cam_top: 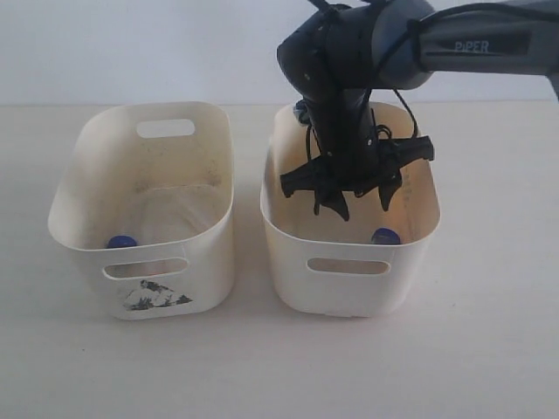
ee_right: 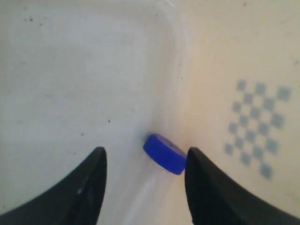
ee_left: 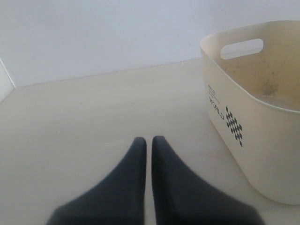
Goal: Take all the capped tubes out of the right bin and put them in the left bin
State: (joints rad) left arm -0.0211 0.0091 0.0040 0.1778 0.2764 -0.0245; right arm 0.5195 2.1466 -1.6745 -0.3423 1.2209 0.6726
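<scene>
Obs.: one capped tube, blue cap [ee_right: 164, 153], lies in the right bin [cam_top: 349, 278], tucked into the near corner where floor meets wall. Its clear body is barely distinguishable against the white plastic. Another blue-capped tube [cam_top: 120, 243] already sits in the left bin [cam_top: 140, 284]. No other tubes are visible in the right bin, though the arm hides part of its floor. Handling estimate: tube is small, light and stiff, with a smooth round body that is likely to roll or slip. The cap or the neck just below it looks the surest hold. The adjacent wall leaves little room for the finger on that side, so a nudge away from the corner may be needed. Pose: the right gripper [cam_top: 360, 206] hangs from the arm, which comes in from the upper right with its wrist pointing straight down inside the bin rim. Its jaws are spread and empty. In the wrist view they straddle the cap without touching it. The left gripper [ee_left: 149, 140] rests low over the desk [ee_left: 84, 122] beside a bin, jaws pressed together and holding nothing.
</scene>
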